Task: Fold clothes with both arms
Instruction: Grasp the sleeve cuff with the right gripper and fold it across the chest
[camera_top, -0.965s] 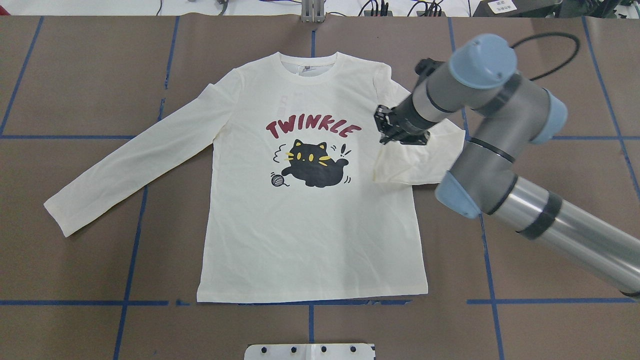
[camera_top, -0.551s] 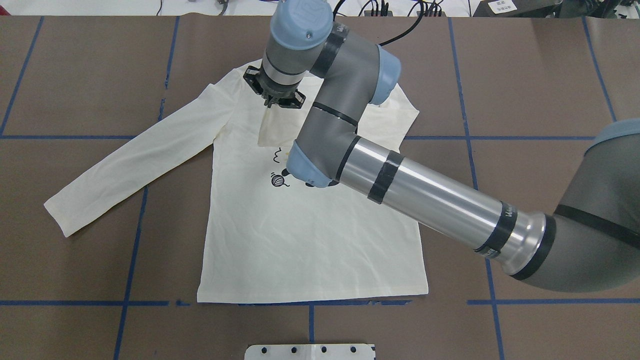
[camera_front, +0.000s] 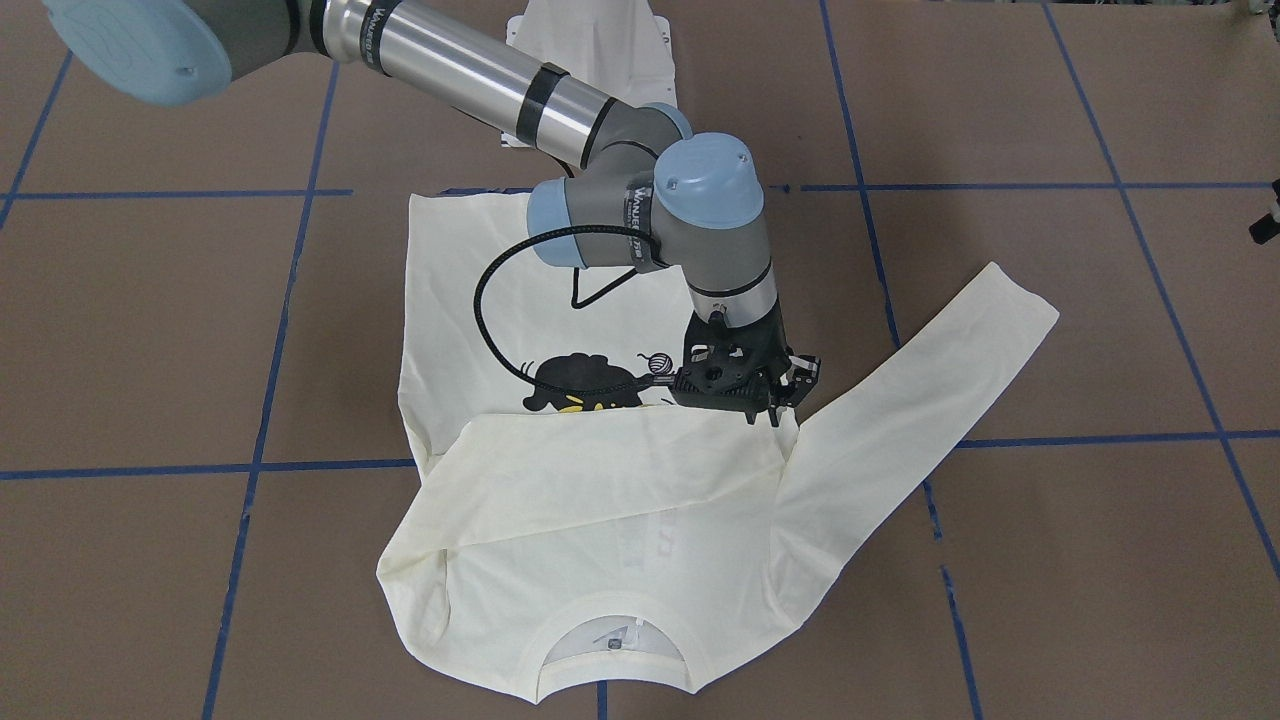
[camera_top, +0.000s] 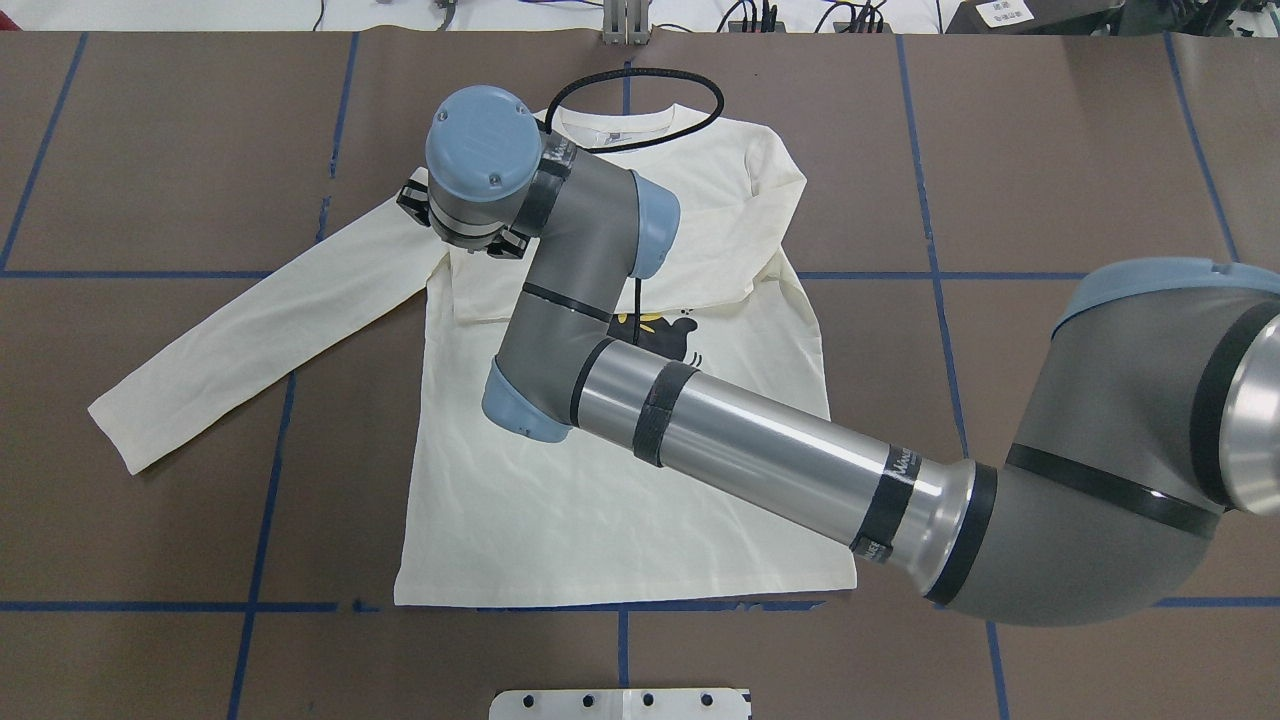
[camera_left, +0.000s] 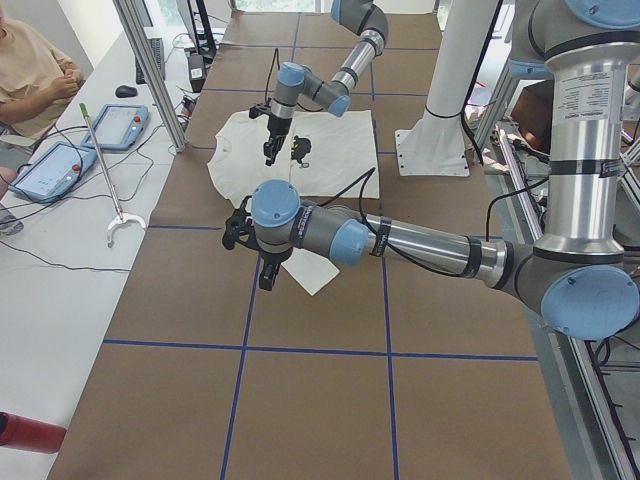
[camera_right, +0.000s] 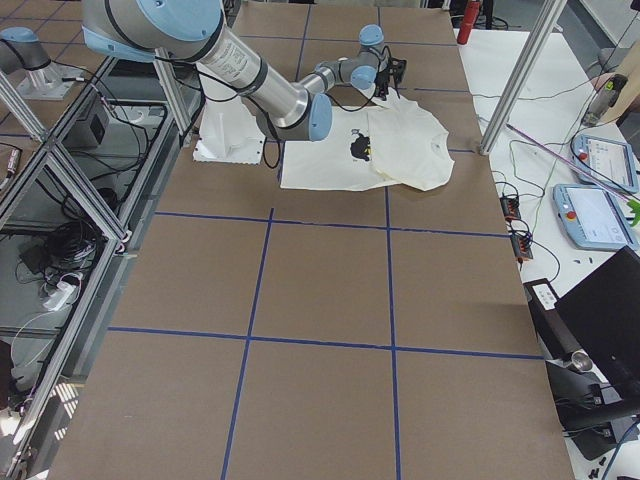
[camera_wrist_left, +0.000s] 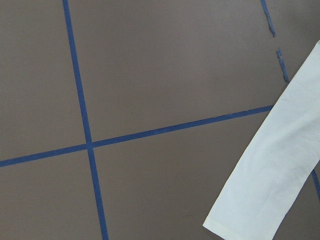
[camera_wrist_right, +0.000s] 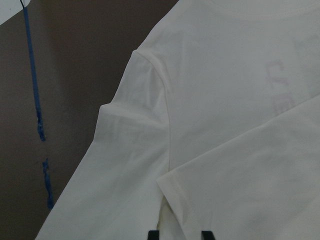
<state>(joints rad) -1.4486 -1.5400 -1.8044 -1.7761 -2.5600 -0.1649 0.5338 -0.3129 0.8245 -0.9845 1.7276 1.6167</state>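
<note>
The step in hand looks like laying the sleeve from the robot's right (camera_front: 600, 470) across the chest, and I judge it nearly done. That sleeve lies flat between the collar (camera_front: 615, 608) and the black cat (camera_front: 578, 380), half covering the cat. Its cuff (camera_wrist_right: 175, 197) lies at the shoulder seam on the collar's left side. The right gripper (camera_wrist_right: 179, 234) sits low over that cuff. Its fingertips (camera_wrist_right: 205, 234) stand a little apart with cream cloth showing in the gap, not pinched together. To finish well, I would spread them fully and lift straight up off the cloth, so the cuff is neither flipped nor dragged back toward the collar's right side. A sideways exit would likely spoil the fold. The arm should also clear the chest before the other sleeve (camera_top: 260, 340) is taken. The left gripper (camera_left: 268, 272) hangs above the far end of that sleeve, well out from the collar on its left. Its fingers are wide apart. The shirt (camera_top: 600, 520) lies front up on the brown table (camera_top: 150, 150), with the collar on the side away from the robot and the hem nearest it. It is cream, thin and limp, and mostly smooth. The fold at the shoulder on the collar's right side sits slightly puffed rather than pressed.
</note>
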